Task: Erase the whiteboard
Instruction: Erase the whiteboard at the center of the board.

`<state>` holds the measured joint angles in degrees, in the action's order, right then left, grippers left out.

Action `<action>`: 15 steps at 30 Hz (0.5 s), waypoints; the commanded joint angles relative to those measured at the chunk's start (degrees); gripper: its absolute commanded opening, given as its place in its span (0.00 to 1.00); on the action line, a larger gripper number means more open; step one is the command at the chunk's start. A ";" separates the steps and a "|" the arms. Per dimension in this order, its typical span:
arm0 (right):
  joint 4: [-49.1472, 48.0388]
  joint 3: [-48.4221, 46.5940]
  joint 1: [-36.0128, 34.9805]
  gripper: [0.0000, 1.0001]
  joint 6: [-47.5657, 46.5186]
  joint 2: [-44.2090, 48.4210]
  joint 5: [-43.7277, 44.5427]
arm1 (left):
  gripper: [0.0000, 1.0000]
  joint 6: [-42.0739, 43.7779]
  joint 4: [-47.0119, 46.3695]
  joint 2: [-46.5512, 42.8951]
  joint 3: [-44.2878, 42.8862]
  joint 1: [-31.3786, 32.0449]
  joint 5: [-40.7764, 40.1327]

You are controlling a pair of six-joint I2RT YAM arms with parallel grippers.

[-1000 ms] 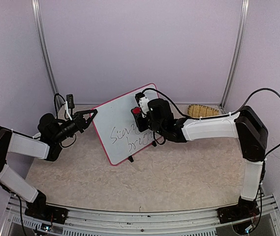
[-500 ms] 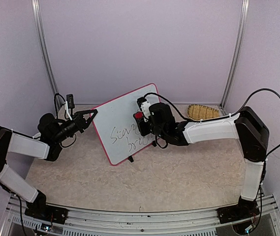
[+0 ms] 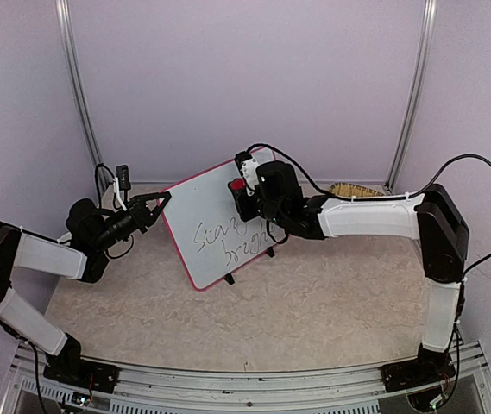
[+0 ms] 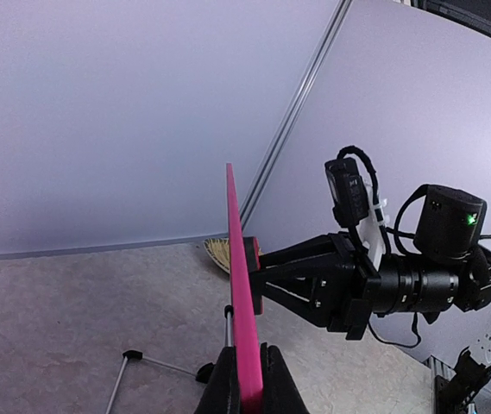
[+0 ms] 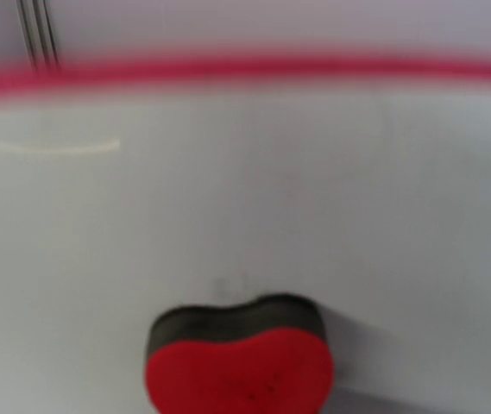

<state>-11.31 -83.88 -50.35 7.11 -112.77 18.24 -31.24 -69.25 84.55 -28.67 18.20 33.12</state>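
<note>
The whiteboard stands tilted on the table, pink-framed, with marker scrawl on its lower half. My left gripper is shut on the board's left frame edge; in the left wrist view the pink frame sits pinched between the two black fingers. My right gripper is shut on a red heart-shaped eraser and presses it against the board's upper part. Up close, the eraser lies flat on the white surface, just below the top frame; the right fingers are hidden there.
A woven straw basket lies at the back right by the wall. The board's black feet rest on the tabletop. Metal corner poles and walls close in the back and sides.
My right gripper has slid the eraser up the board toward its top edge. The left gripper and the board have stayed in place.
</note>
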 commanded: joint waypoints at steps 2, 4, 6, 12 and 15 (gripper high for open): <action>0.86 -5.54 0.95 0.19 -1.06 -3.16 -0.10 | 0.00 3.36 1.16 0.47 -0.69 1.32 7.13; 1.17 -6.87 0.99 0.19 -1.50 -3.75 0.50 | 0.00 3.32 1.14 0.45 -0.74 1.32 7.09; 1.65 -8.14 1.30 0.19 -1.75 -4.11 0.59 | 0.00 3.30 1.19 0.54 -0.70 1.32 7.17; 2.19 -9.03 3.35 0.19 0.32 -3.93 -2.29 | 0.00 3.44 1.24 0.45 -0.75 1.32 7.12; 1.68 -7.38 3.74 0.19 0.74 -3.41 -3.01 | 0.00 3.49 1.33 0.35 -0.70 1.32 7.01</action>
<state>-8.93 -91.37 -48.73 6.63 -115.22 16.05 -31.27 -68.95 84.55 -28.69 18.20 32.27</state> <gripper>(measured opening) 0.193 0.064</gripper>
